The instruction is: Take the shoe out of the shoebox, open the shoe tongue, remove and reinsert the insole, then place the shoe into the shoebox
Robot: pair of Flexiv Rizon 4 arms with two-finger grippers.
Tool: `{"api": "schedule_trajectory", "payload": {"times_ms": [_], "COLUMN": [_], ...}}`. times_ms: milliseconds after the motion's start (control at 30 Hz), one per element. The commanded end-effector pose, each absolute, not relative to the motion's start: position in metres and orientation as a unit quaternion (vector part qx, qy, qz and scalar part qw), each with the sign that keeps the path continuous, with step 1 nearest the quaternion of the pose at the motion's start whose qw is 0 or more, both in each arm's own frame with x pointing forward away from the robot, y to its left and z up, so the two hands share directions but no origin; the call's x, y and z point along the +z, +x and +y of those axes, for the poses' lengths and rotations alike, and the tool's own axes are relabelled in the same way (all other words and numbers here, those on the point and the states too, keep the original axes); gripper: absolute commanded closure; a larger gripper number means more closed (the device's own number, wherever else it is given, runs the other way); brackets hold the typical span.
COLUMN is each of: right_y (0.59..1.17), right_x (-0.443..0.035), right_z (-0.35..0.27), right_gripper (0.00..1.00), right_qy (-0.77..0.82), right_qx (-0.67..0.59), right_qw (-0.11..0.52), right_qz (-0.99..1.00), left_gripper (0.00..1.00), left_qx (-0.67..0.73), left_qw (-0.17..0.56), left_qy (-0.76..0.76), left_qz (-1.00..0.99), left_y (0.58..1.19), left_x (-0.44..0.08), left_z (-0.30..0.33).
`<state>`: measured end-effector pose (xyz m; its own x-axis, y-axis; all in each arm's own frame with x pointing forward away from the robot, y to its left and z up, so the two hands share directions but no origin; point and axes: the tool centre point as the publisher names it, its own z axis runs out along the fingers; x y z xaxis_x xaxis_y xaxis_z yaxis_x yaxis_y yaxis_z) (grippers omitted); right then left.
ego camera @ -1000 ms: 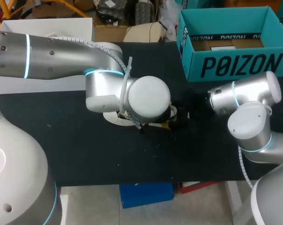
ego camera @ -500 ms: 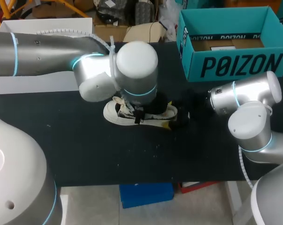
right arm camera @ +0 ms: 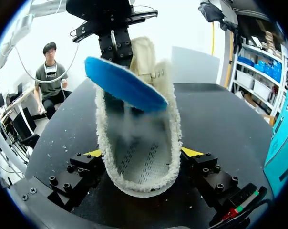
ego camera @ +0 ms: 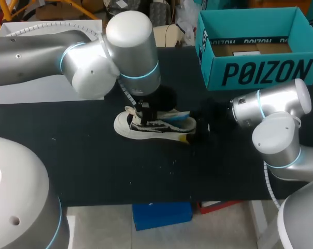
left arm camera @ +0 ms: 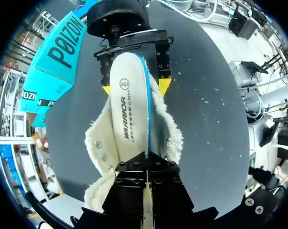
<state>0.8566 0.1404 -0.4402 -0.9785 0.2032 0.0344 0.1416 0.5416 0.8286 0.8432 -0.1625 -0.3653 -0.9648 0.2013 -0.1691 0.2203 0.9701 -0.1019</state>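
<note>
A white low shoe with black stripes and fleecy lining [ego camera: 146,126] lies on the black table [ego camera: 84,166], near its middle. My right gripper [right arm camera: 141,152] has a finger pressed against each side of the heel, so it is shut on the shoe [right arm camera: 144,167]. My left gripper [left arm camera: 147,160] is shut on one end of the insole [left arm camera: 129,109], which is white on top and blue underneath. The insole [right arm camera: 125,83] slants up out of the shoe, with its far end over the heel. The open teal shoebox [ego camera: 255,72] stands at the back right.
A white box [ego camera: 47,31] sits at the back left edge. My left arm's elbow [ego camera: 130,46] hangs over the table behind the shoe. Small white flecks lie scattered on the cloth. The right arm's joints [ego camera: 275,124] fill the right side.
My left arm has swung back and up, uncovering the shoe. The insole has come up out of the shoe with it. The right arm has stayed still.
</note>
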Motion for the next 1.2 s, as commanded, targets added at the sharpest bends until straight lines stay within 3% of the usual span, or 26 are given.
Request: {"api": "schedule_trajectory", "payload": {"times_ms": [33,533,600,667,733,933,1033,1200], "right_y": [0.857,0.857,0.857,0.857,0.857,0.857,0.857,0.857], "right_x": [-0.442,-0.442,-0.442,-0.442,-0.442,-0.442,-0.442,-0.442], "right_z": [0.141,0.141,0.141,0.141,0.141,0.141,0.141,0.141], "right_gripper": [1.00,1.00,1.00,1.00,1.00,1.00,1.00,1.00], "right_qy": [0.098,0.098,0.098,0.098,0.098,0.098,0.098,0.098], "right_qx": [0.468,0.468,0.468,0.468,0.468,0.468,0.468,0.468], "right_qw": [0.032,0.032,0.032,0.032,0.032,0.032,0.032,0.032], "right_qz": [0.878,0.878,0.878,0.878,0.878,0.878,0.878,0.878], "left_gripper": [1.00,1.00,0.71,0.58,0.29,0.34,0.30,0.37], "left_qx": [-0.069,-0.051,-0.052,-0.056,-0.068,-0.102,-0.108,-0.101], "left_qw": [0.089,0.066,0.064,0.064,0.069,0.088,0.086,0.088], "left_qy": [0.109,0.127,0.128,0.131,0.139,0.157,0.170,0.174], "left_qz": [0.988,0.988,0.988,0.988,0.986,0.978,0.976,0.976], "left_y": [0.833,0.841,0.842,0.843,0.843,0.838,0.837,0.837], "left_x": [-0.354,-0.387,-0.388,-0.388,-0.385,-0.375,-0.378,-0.389], "left_z": [-0.160,-0.187,-0.188,-0.189,-0.190,-0.189,-0.195,-0.207]}}
